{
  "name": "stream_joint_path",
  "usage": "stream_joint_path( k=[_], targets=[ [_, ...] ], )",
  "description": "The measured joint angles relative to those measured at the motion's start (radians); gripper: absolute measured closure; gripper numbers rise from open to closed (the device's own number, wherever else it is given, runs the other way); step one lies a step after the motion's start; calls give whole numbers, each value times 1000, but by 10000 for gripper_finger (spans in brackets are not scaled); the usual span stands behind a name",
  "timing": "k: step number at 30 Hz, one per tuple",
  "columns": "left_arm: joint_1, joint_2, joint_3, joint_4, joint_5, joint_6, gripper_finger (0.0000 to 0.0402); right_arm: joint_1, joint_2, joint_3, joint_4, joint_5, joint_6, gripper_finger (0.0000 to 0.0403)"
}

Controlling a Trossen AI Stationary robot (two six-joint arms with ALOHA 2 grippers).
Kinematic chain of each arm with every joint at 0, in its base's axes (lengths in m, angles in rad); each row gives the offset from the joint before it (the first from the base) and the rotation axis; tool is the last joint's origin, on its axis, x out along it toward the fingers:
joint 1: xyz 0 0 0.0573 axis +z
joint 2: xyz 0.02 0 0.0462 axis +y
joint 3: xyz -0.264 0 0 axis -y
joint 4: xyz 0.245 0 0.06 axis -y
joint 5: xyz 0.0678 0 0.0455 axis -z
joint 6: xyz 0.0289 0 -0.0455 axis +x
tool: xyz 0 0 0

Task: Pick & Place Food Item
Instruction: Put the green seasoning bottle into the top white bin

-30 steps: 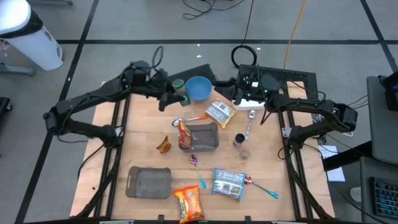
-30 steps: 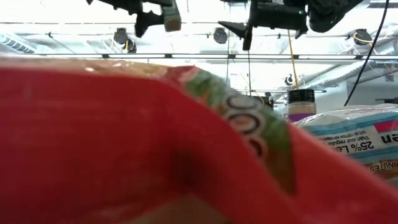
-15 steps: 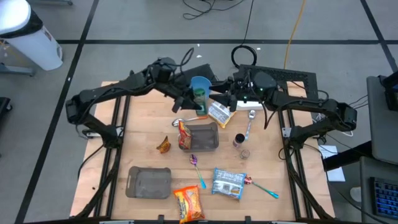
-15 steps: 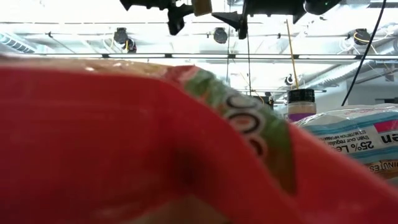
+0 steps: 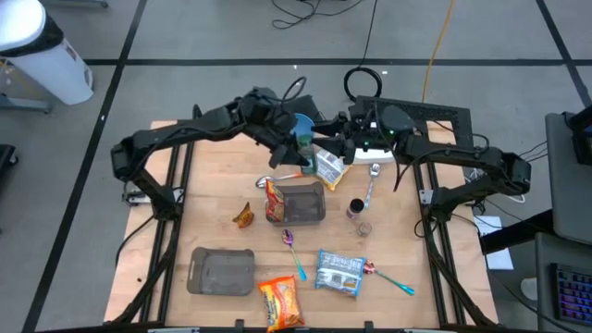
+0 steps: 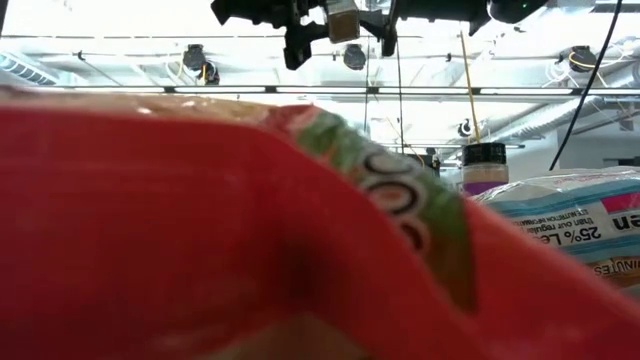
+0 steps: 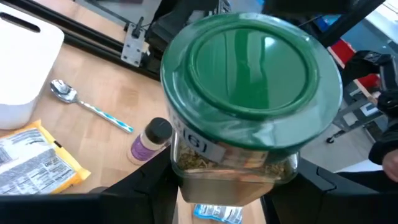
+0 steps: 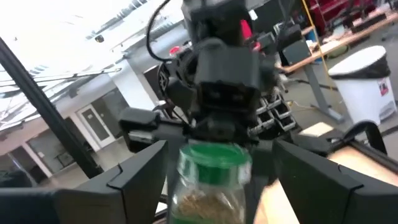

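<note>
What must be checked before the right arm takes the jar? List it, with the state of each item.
1. Left gripper shut on the jar: ok.
2. Green lid seated on the jar: ok.
3. Jar held up off the table: ok, high in the low view.
4. Right gripper open: ok.
5. Right fingers on either side of the jar: ok.
6. Right fingers touching the glass: cannot tell.

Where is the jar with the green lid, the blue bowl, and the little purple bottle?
jar with the green lid [image 7: 249, 62]: left wrist view, on the middle of its green lid.
blue bowl [image 5: 302, 123]: high view, on its rim.
little purple bottle [image 7: 149, 140]: left wrist view, on its purple side, under the dark cap.
</note>
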Motion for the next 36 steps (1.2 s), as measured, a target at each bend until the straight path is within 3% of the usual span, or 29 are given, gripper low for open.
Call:
stream_joint_path(
  k=[13, 26, 36],
  targets=[
    [2, -1, 0, -5, -48, 4, 194, 0, 19, 0, -27, 0, 4, 126],
    [2, -2, 0, -29, -71, 11, 194, 0, 79, -1, 70, 0, 56, 128],
    [2, -1, 0, -86, -110, 38, 194, 1, 79, 0, 68, 0, 57, 151]
  ],
)
